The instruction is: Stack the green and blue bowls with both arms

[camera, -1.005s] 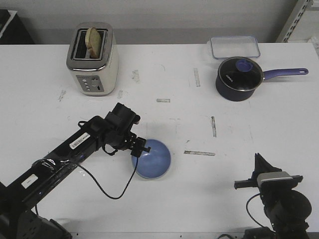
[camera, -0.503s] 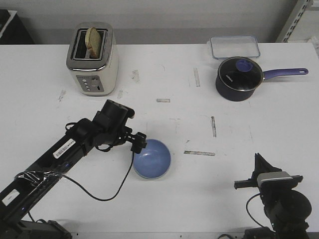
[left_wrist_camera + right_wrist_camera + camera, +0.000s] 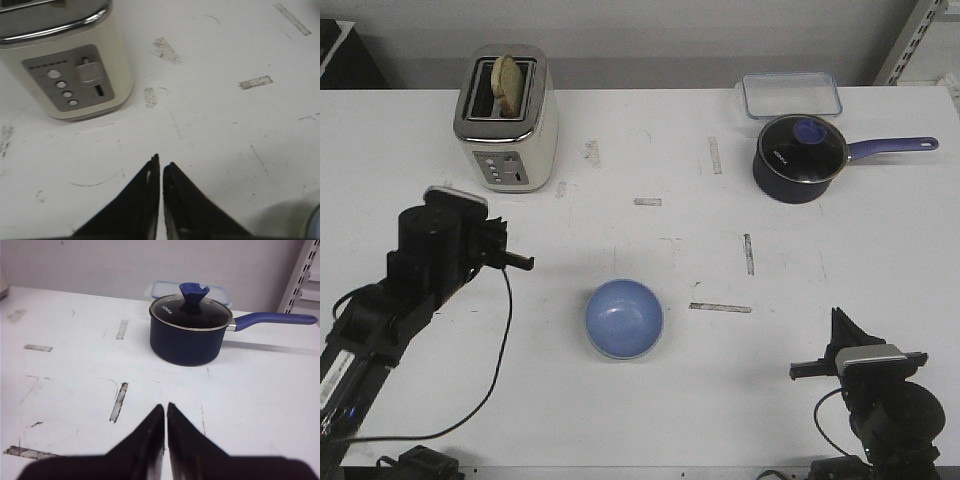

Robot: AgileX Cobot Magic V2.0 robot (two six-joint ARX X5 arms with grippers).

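Note:
The light blue bowl [image 3: 624, 318] sits upright on the white table [image 3: 650, 400], near its front middle. No pale green bowl shows apart from it; a pale edge under the blue bowl's near rim may be one, but I cannot tell. My left gripper [image 3: 528, 264] is shut and empty, raised to the left of the bowl and well apart from it, near the toaster. In the left wrist view its fingers [image 3: 161, 164] are pressed together over bare table. My right gripper [image 3: 838, 320] is shut and empty at the front right, with its fingers [image 3: 166, 407] together.
A cream toaster [image 3: 506, 117] with a slice of bread stands at the back left, and shows close in the left wrist view [image 3: 65, 60]. A dark blue saucepan [image 3: 800, 157] with a glass lid and a clear lidded box [image 3: 790, 94] stand at the back right.
My left gripper was at the blue bowl's left rim. It has drawn back to the left and up, away from the bowl. The bowl and the right arm have stayed put.

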